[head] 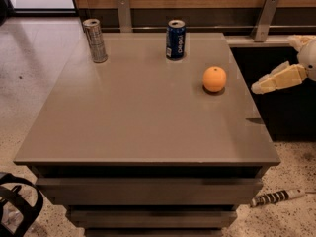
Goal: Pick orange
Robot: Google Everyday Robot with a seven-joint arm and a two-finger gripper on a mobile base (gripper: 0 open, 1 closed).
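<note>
The orange (215, 79) was seen ungrasped on the table (138, 127); the tool (257, 87) was poised apparently beyond the edge, its grip open.

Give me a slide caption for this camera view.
Cream gripper right of grey table, near round bright-orange fruit; blue can and silver can stand behind.

- On the bench (138, 127), near its right edge: orange (215, 79).
- Behind-left of it: middle can (176, 39); at far-left corner: left can (95, 40).
- Right of the orange, off the bench: gripper (264, 84).
</note>
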